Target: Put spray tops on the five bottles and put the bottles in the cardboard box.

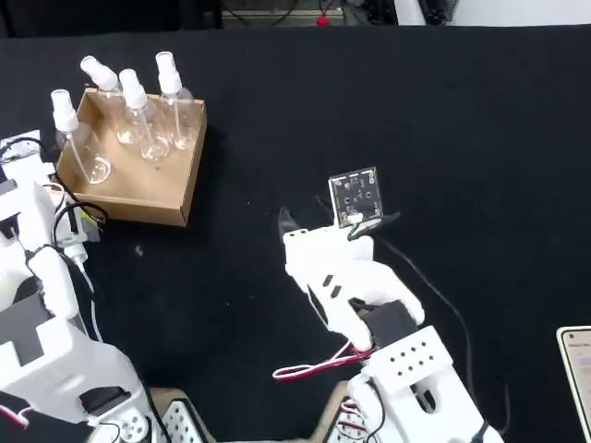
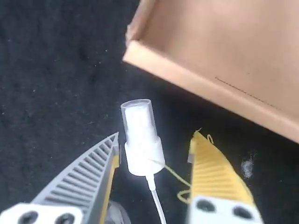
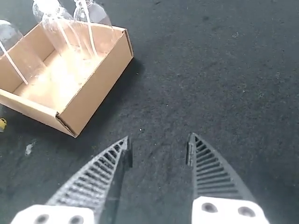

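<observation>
Has four bottles (image 1: pixel 140 120) with spray tops (image 1: pixel 168 72) standing in the cardboard box (image 1: pixel 129 205). Holds left end effector (image 2: pixel 155 136) spread wide around another spray top (image 2: pixel 140 140), not squeezing it. Holds right end effector (image 3: pixel 159 145) spread wide above the bench (image 3: pixel 233 70).

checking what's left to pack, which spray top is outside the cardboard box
The spray top in the open left gripper, over the black cloth just outside the cardboard box wall. The other four tops sit on bottles standing inside the box.

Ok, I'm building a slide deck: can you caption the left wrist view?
Open left gripper straddling a spray top beside a corner of the box.
</observation>
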{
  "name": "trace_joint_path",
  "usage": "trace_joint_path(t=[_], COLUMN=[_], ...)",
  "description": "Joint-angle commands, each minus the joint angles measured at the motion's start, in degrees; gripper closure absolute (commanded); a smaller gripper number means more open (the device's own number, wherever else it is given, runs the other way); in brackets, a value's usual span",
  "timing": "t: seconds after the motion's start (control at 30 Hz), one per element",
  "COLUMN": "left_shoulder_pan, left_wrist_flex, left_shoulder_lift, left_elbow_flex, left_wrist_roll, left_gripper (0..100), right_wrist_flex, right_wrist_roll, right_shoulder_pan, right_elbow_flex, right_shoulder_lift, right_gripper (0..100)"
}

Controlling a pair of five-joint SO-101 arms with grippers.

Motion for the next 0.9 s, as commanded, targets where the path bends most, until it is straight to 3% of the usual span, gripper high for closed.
trace_joint_path(t=[0.0,0.2,0.37,0.47,0.7,0.87], left_shoulder_pan=[-0.5,-0.7,1.4,3.0,3.2,4.6], left_wrist_flex=[-0.4,-0.2,-0.4,0.3,9.7,19.6], left_shoulder_lift=[-0.4,-0.4,-1.0,-1.1,-2.5,-10.9], left_elbow_flex=[1.0,2.4,4.3,4.4,-2.3,-6.6], left_wrist_roll=[0.2,0.6,0.5,0.6,2.5,4.7], left_gripper=[76,78,94,95,95,95], right_wrist_flex=[-1.5,-1.5,-1.5,-1.5,-1.5,-1.5], right_wrist_roll=[-0.1,-0.1,-0.1,-0.1,-0.1,-0.1], right_shoulder_pan=[-0.8,-0.8,-0.7,-0.6,-0.6,-0.5], right_elbow_flex=[-0.5,-0.5,-0.5,-0.5,-0.5,-0.5], right_shoulder_lift=[0.8,0.8,0.7,0.7,0.6,0.6], right_gripper=[80.8,80.8,80.8,80.8,80.8,80.8])
